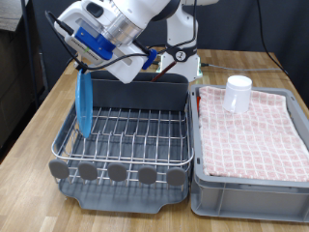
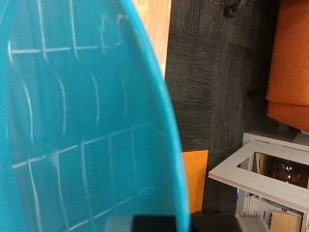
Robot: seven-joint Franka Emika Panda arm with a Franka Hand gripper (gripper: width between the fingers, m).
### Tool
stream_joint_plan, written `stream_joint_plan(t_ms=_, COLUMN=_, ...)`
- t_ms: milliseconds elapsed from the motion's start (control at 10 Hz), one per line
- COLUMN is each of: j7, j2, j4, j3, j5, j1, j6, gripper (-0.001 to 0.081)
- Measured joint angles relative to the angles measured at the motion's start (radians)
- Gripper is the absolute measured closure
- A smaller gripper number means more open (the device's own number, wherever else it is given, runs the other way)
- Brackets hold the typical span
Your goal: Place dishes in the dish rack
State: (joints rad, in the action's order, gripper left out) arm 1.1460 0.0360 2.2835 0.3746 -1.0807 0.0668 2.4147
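Fingers (image 1: 81,64) gripped the round light-blue plate (image 1: 84,102) by its top edge, holding it upright in the left side of the silver wire dish rack (image 1: 130,135); a small white cup (image 1: 238,94) stood on the pink checked cloth (image 1: 256,135) to the right.

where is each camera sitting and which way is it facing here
Exterior view: sits off the arm, in front of and above the table, looking down at the dish rack and the cloth-lined bin with a white cup on it; the arm and gripper show at the top, holding the blue plate upright over the rack.
Wrist view: sits on the hand, looking along the fingers; the plate fills most of it, dark floor beyond, with only a dark bit of the gripper at the bottom edge.
Shared: the blue plate.
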Motion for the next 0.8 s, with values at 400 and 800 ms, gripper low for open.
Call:
stream_joint_plan(t_ms=400, j7=0.004, j2=0.029, j4=0.000, j3=0.007, j5=0.001, j1=0.000, j6=0.033, gripper=0.0788)
stream_joint_plan(t_ms=800, j7=0.012, j2=0.046, j4=0.001, j3=0.006, j5=0.014, j1=0.000, j6=0.048, gripper=0.0788)
